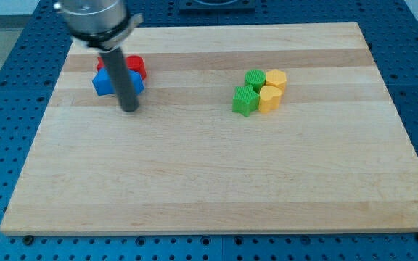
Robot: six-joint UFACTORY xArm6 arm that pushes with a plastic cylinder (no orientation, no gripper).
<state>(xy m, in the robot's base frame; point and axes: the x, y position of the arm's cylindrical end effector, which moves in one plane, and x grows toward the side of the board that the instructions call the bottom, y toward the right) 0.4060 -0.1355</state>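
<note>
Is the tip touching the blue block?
Cannot tell. In the camera view my tip ends just below the blue block, and the rod overlaps the block, hiding any gap or contact. A red block sits behind.

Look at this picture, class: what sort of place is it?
Probably a robotics lab bench: a wooden board lies on a blue perforated table, and my tip rests just below a blue block and a red block.

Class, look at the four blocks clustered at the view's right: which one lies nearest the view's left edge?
The green star-shaped block. It sits leftmost and lowest; the other green block and both yellow blocks lie farther right.
</note>
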